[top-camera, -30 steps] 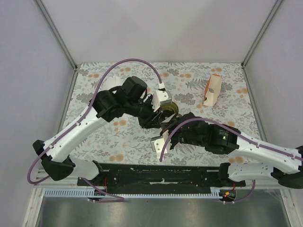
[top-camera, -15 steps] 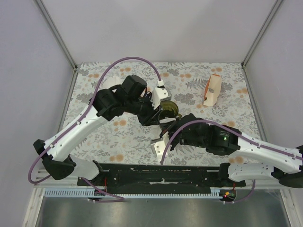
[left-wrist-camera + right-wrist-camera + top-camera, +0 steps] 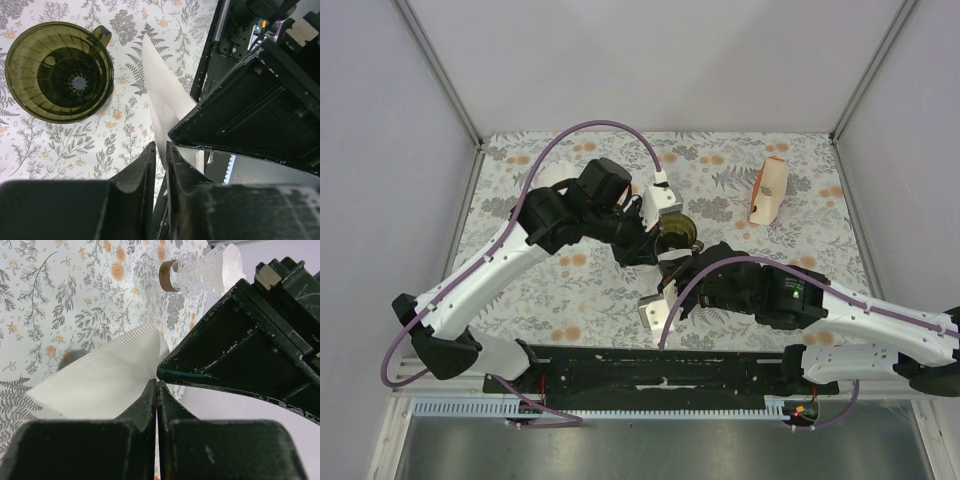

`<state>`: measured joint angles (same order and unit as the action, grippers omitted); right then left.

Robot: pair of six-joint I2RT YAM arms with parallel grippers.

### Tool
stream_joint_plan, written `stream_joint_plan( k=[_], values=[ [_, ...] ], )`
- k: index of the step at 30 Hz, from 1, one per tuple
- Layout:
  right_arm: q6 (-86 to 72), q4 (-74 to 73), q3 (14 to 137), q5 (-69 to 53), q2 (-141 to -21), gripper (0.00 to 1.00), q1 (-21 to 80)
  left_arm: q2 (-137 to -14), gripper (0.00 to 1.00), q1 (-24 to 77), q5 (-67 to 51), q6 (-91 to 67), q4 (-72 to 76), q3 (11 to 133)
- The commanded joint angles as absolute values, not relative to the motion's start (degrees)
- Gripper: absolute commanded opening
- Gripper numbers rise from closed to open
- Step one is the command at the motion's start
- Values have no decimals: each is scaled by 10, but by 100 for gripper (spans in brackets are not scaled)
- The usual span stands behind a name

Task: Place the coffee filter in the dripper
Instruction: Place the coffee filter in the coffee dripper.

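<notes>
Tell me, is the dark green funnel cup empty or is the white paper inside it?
Empty. The dark olive-green translucent funnel-shaped dripper shows bare ribs inside; the thin white paper filter is outside, beside it.

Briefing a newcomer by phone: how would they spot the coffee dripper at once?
On the floral-print table, look near the middle. There sits a dark olive-green translucent ribbed funnel cup with a small side handle. Unlike the flat white paper filter held nearby, it is round and dark.
</notes>
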<state>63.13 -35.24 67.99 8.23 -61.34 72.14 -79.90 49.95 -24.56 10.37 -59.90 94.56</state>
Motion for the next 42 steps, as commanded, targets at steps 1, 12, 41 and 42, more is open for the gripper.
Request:
stream_joint_plan(
  k=[1,12,41,42],
  values=[
    [647,-310,706,106,-604,0,722,-801,14,504,-308,74,-583,952],
    [644,-299,695,119,-598,0,722,-786,2,476,-248,40,-547,942],
    [546,-202,664,144,-585,32,712,-761,2,478,-86,134,-506,974],
    [519,-192,660,129,-574,39,702,-757,2,483,-70,149,-500,971]
  ],
)
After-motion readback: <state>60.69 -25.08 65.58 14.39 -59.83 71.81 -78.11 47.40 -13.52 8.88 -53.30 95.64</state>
